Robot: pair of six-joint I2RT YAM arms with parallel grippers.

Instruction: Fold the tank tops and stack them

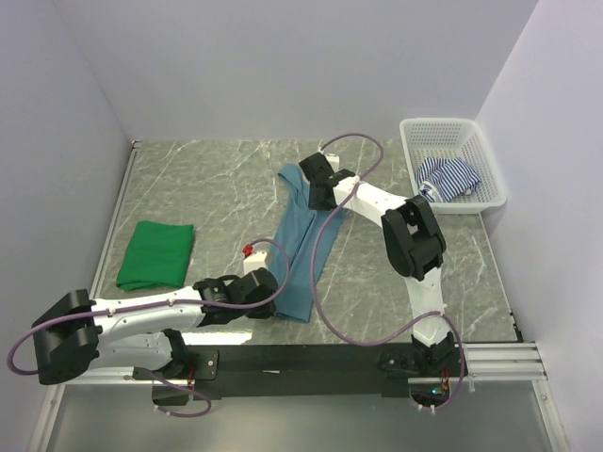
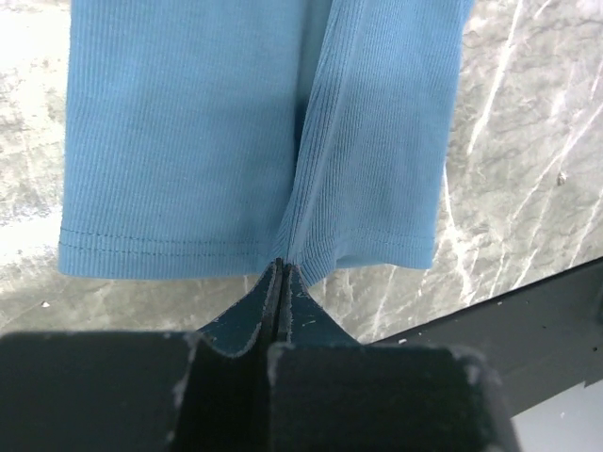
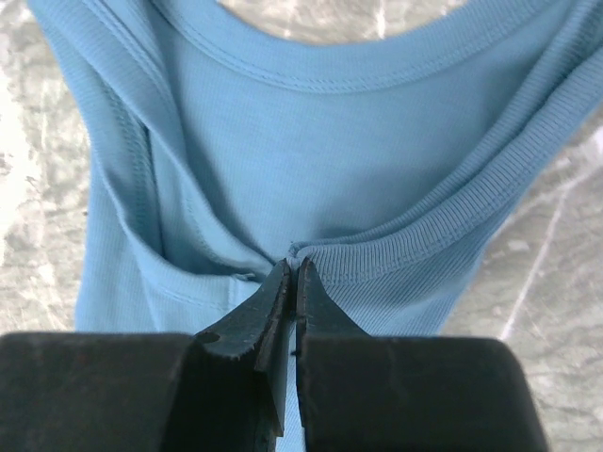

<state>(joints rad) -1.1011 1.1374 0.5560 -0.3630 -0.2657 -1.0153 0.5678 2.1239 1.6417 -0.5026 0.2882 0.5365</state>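
Both ends of teal tank top pinched | my left gripper nips hem, right gripper nips neckline | long axis runs between.

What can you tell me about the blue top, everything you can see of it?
The blue top is a soft, ribbed knit in dusty teal-blue, with a stitched hem and bound neckline and armholes. It is stretched long and narrow over the marbled table, creased lengthwise, slanting from far centre toward the near edge. The left tool is shut on its hem, and the right tool is shut on its edging near the neckline.
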